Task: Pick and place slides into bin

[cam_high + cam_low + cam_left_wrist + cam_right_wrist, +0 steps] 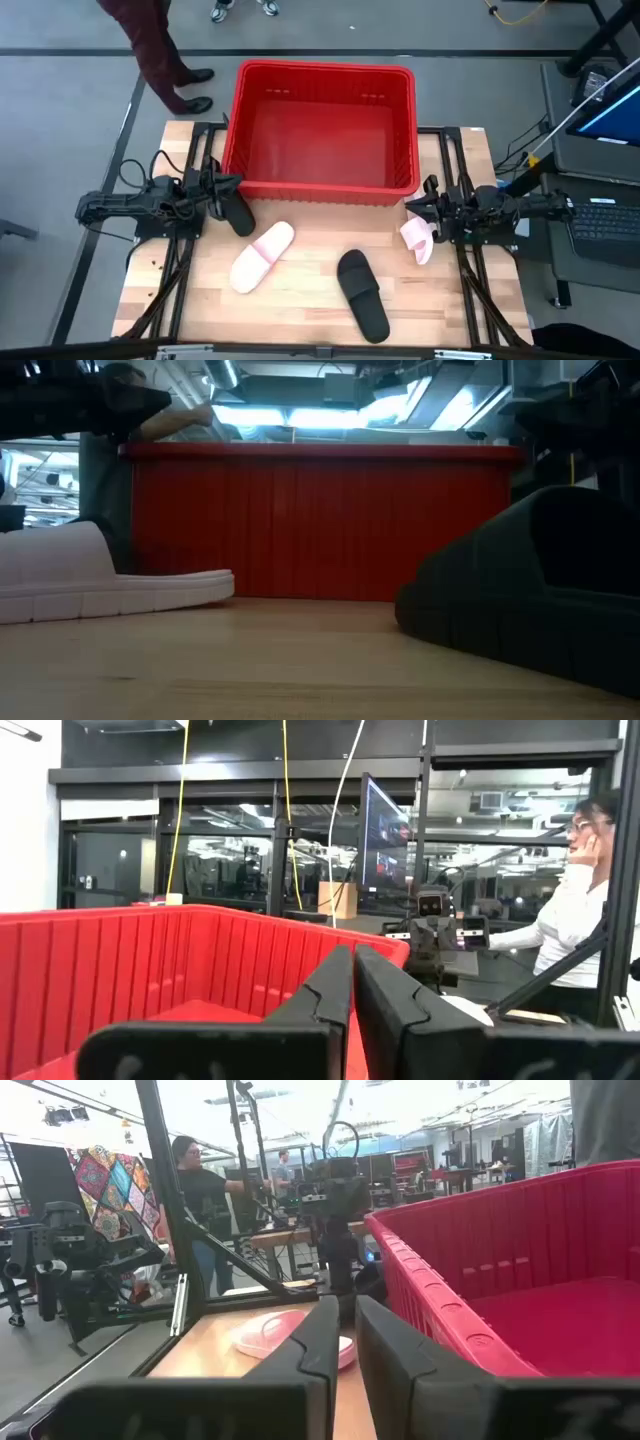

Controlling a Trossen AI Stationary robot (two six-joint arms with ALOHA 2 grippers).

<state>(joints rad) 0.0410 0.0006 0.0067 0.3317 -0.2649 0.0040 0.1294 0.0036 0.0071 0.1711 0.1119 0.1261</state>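
Your wooden counter [300, 300] carries the empty red bin [320, 190], with one pink slide [262, 257] and one black slide [362, 293] before it. Left pincer [229, 184] is empty above another black slide [240, 218]; right pincer [422, 222] is empty above another pink slide [418, 240]. All views show people beyond.

We are holding our left gripper [237, 219] closed at the table's left; our right gripper [418, 212] is gripping nothing.
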